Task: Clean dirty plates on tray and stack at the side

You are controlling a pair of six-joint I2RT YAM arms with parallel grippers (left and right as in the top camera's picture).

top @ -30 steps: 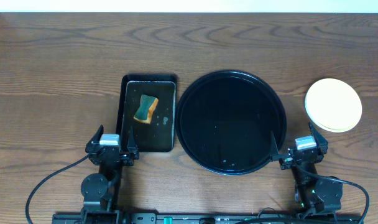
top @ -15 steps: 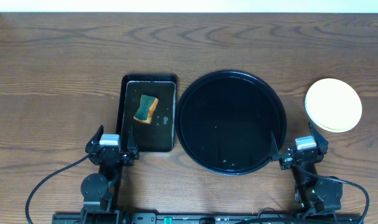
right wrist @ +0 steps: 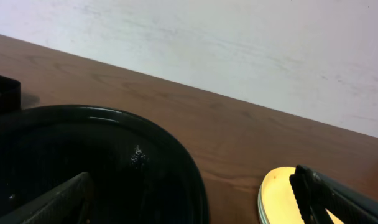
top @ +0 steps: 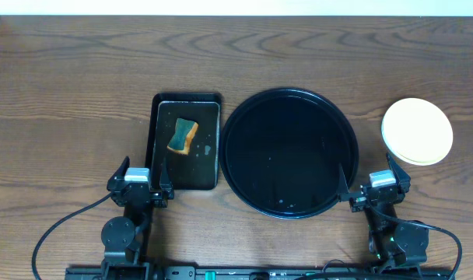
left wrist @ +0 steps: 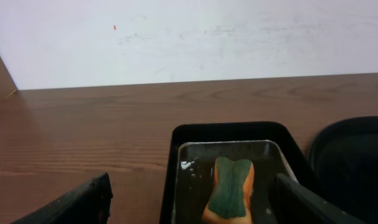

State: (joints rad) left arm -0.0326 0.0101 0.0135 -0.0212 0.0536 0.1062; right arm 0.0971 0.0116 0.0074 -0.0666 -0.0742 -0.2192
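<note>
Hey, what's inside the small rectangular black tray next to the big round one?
One sponge, green on top with an orange side, lies inside the rectangular tray on its shiny, wet floor. Nothing else shows in there. The patch of floor under the sponge is covered.

The left gripper (top: 141, 181) and right gripper (top: 369, 179) both stand spread wide, holding nothing. Just beyond the left fingers lies a rectangular tray (top: 152, 140) holding a sponge (top: 183, 135) (green face up). The round tray (top: 289, 148) lies past the right gripper's left finger, and the plates (top: 417, 131) sit stacked past its right finger.
</note>
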